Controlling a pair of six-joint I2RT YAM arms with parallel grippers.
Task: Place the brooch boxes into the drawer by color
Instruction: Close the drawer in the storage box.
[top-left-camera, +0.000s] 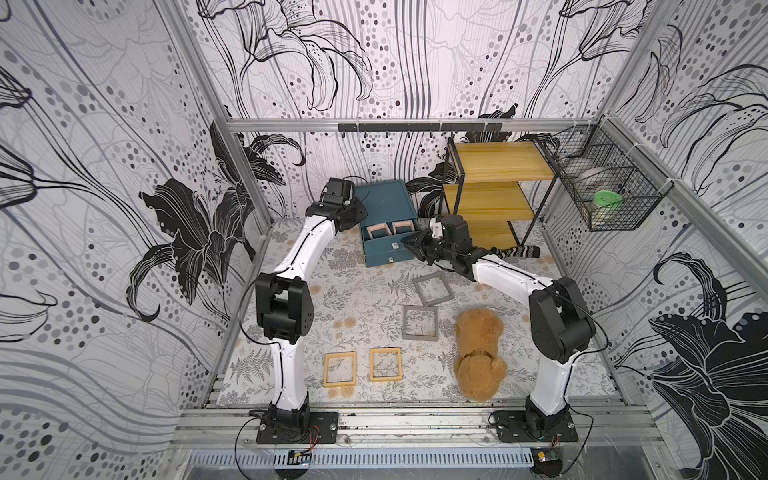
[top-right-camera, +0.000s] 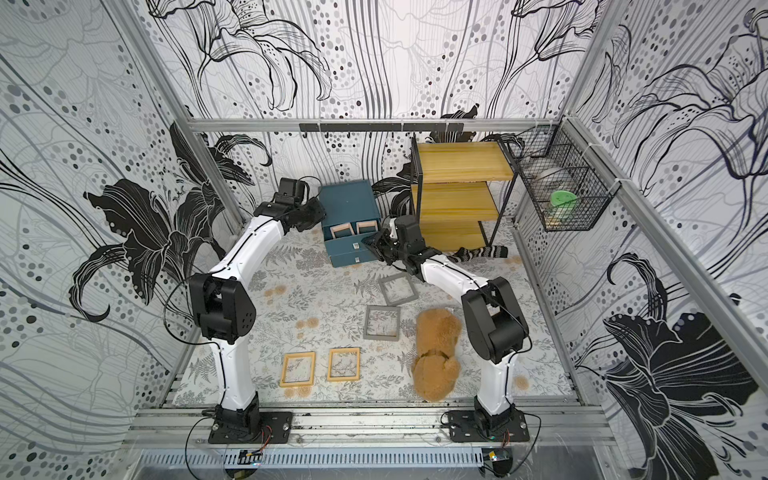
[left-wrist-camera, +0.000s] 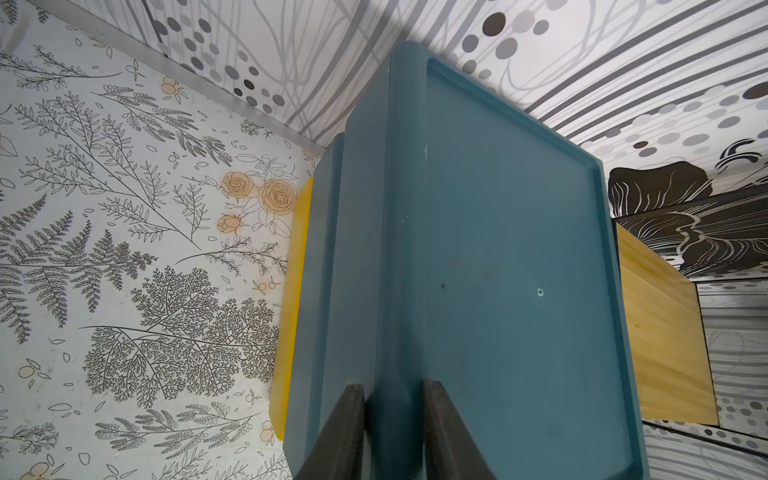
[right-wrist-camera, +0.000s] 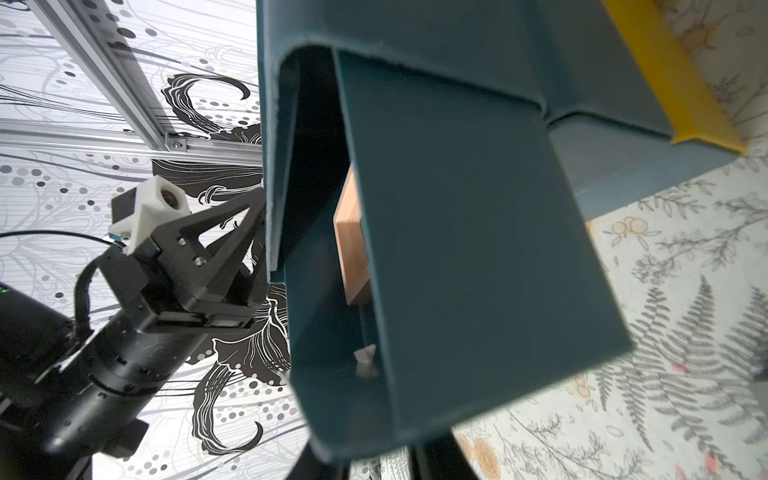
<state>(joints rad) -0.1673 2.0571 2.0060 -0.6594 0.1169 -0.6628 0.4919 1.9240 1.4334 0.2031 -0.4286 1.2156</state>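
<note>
Two pinkish boxes: one (top-left-camera: 379, 230) and its twin (top-left-camera: 402, 227) lie side by side in the pulled-out top drawer (top-left-camera: 376, 246) of the teal chest (top-left-camera: 384, 199).
Four boxes left: two grey boxes (top-left-camera: 433, 289) (top-left-camera: 420, 323) and two yellow boxes (top-left-camera: 340, 369) (top-left-camera: 385, 364) lie flat on the surface (top-left-camera: 357, 299), well apart from the chest. The teddy bear (top-left-camera: 478, 353) is beside the nearer grey one.
Left fingers (left-wrist-camera: 349, 428): clamped over the chest's upper side edge, one on each face, bracing it.
Right fingers (top-left-camera: 417, 245): against the outside of the top drawer's front wall near its corner, gripping nothing.
Step in hand: probably sliding the top drawer shut, since the pink pair is sorted.
Doing it well: push level and straight along the drawer's own travel. The left hold should be firm enough that the chest does not skid towards the back wall. Both pinkish boxes should sit below the rim before the drawer goes in.
Release: only once the front is flush.
Risk: a crooked push could jam the drawer or twist the chest.
</note>
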